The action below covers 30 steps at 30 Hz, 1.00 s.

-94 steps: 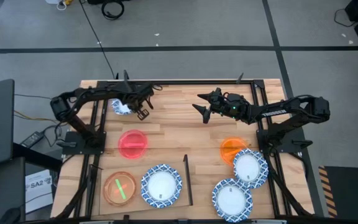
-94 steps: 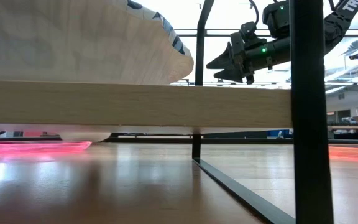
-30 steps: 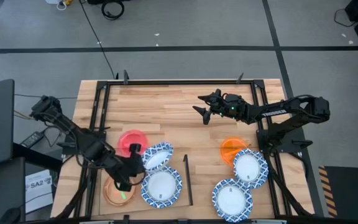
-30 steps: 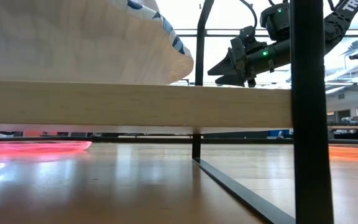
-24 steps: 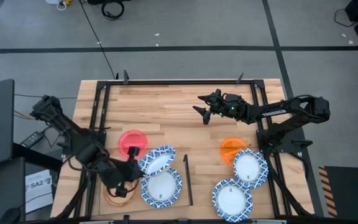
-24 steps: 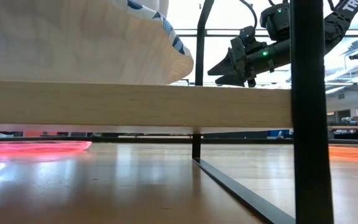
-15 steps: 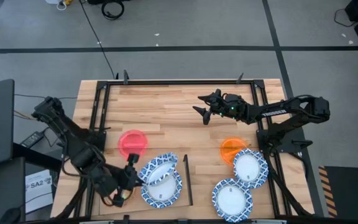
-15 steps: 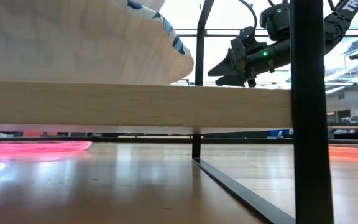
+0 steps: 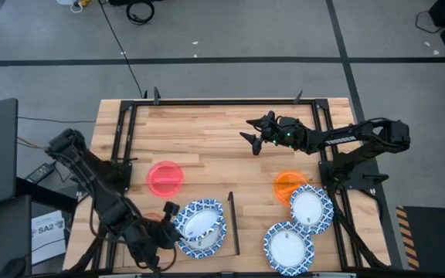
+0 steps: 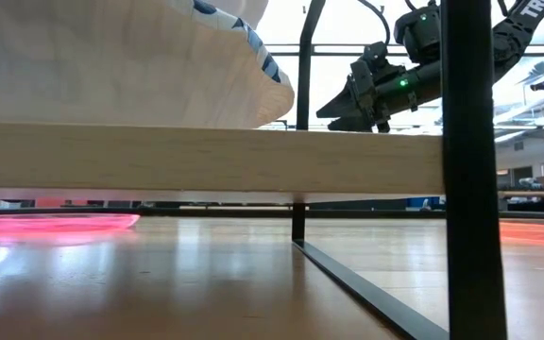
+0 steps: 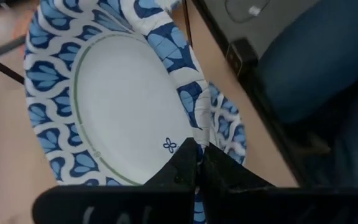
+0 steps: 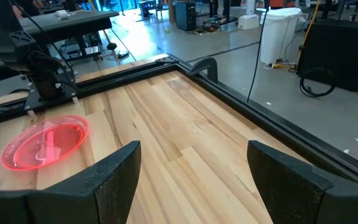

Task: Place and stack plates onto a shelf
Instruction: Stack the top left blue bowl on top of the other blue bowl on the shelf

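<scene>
My left gripper (image 9: 171, 225) is shut on a blue-and-white plate (image 9: 200, 222) over the pale shelf (image 9: 221, 205) at the table's near left. A second patterned plate (image 11: 230, 123) lies on the shelf right under it, showing only as a rim. A sliver of an orange plate (image 9: 152, 219) peeks out from under my left arm. A red plate (image 9: 164, 177) rests flat on the tabletop beyond the shelf. My right gripper (image 9: 252, 140) hangs open above the far middle of the table, holding nothing. My left gripper pinches the plate's patterned rim (image 11: 197, 134) between its two shut fingers (image 11: 180, 169), on the side toward the table's left edge. The fingers slant down from the left. The plate tilts over the shelf's plate; whether the two touch I cannot tell.
An orange plate (image 9: 287, 184) and two patterned plates (image 9: 310, 208) (image 9: 288, 247) lie at the near right. A black bar (image 9: 232, 222) edges the shelf on its right. Black frame rails (image 9: 207, 101) run round the table. Bare wood lies in the far middle.
My left gripper has carried the patterned plate toward the table's near edge, from beside the red plate to over the plate on the shelf, turning a good deal. The arm now covers most of the orange plate on the shelf. The gripper stayed shut.
</scene>
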Available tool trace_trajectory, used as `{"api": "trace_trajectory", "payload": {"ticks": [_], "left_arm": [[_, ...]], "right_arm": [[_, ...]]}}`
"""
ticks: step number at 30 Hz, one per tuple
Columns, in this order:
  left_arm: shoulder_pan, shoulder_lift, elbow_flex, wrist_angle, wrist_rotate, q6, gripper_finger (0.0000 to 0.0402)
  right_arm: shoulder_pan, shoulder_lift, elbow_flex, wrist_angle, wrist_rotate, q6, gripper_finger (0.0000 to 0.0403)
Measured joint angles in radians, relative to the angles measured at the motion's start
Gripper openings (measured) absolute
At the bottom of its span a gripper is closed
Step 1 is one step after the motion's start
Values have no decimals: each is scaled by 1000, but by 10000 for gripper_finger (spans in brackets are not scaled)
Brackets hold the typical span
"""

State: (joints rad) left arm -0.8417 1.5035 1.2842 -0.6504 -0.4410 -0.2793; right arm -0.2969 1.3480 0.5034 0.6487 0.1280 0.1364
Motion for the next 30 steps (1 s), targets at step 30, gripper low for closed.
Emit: {"api": "trace_trajectory", "payload": {"ticks": [30], "left_arm": [[-2,82,-1,-80,78,145,25]], "right_arm": [[0,0,0,-2,0,0,300]]}}
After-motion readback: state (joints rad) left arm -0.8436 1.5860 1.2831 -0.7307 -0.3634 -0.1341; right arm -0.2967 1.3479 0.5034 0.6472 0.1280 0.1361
